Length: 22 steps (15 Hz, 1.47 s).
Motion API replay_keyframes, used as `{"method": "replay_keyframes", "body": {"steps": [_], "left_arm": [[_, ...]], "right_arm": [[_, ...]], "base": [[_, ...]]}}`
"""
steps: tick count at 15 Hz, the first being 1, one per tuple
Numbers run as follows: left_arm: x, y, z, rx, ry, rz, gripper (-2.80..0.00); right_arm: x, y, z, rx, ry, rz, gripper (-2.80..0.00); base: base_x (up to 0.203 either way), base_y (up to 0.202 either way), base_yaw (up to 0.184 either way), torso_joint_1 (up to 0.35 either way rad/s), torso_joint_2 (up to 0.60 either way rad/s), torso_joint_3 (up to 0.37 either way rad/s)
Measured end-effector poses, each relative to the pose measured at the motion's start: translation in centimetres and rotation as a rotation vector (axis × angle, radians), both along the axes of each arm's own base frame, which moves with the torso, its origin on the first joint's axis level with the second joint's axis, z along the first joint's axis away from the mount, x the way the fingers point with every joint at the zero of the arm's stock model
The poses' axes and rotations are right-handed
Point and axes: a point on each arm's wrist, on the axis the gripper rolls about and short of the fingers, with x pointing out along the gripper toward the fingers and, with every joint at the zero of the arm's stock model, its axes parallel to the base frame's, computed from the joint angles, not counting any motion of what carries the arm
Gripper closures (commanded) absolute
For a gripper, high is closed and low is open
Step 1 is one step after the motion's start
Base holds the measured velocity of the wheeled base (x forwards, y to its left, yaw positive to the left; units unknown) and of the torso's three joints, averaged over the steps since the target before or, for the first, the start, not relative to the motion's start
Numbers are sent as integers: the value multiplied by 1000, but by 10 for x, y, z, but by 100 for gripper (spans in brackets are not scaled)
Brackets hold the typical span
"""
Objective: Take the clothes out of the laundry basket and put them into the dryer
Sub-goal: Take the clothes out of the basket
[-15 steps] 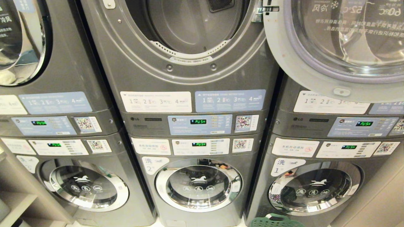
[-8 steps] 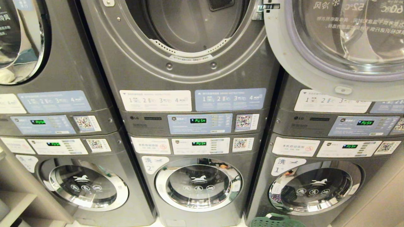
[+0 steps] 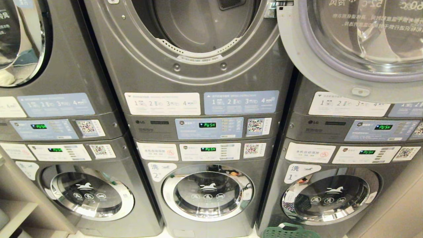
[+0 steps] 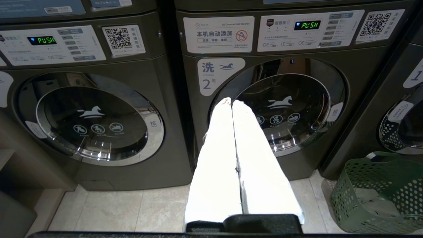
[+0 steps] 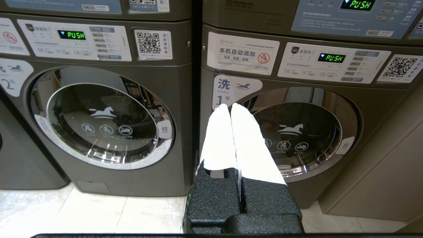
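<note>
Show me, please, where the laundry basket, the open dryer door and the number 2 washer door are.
laundry basket (image 4: pixel 380 191): left wrist view, perforated side wall.
open dryer door (image 3: pixel 317 74): head view, grey lower rim.
number 2 washer door (image 4: pixel 281 109): left wrist view, dark glass.

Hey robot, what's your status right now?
Left gripper and right gripper shut, empty. Laundry basket on floor, clothes inside. Dryer door open. Nothing blocking.

- The grey stacked dryer with its round opening (image 3: pixel 198 29) stands in the middle, above the grey front-loading washer marked 2 (image 3: pixel 207 192).
- The dryer's round glass door (image 3: pixel 357 49) hangs open to its right.
- The green perforated plastic laundry basket (image 4: pixel 380 193) sits on the pale tiled floor (image 4: pixel 132 211) before the washer marked 1 (image 3: pixel 327 198), with crumpled grey clothes (image 4: pixel 373 201) inside.
</note>
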Motion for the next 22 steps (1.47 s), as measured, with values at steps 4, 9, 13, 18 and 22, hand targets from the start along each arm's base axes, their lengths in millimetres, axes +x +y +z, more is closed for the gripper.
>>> {"method": "replay_keyframes", "body": {"steps": [4,9,13,18,22], "left_arm": [[0,0,0,-1,0,2,0],[0,0,0,0,-1,2,0],[0,0,0,-1,-1,2,0],[0,0,0,0,0,2,0],[0,0,0,0,0,2,0]], "right_arm": [[0,0,0,0,0,0,0],[0,0,0,7,0,-2,0],[0,0,0,10,-2,1,0],[0,0,0,21,-2,-1,0],[0,0,0,13,-2,1,0]], "base": [[0,0,0,-62,133,71],[0,0,0,-58,134,70],[0,0,0,-63,143,79],[0,0,0,-71,151,85],[0,0,0,-77,170,89]]}}
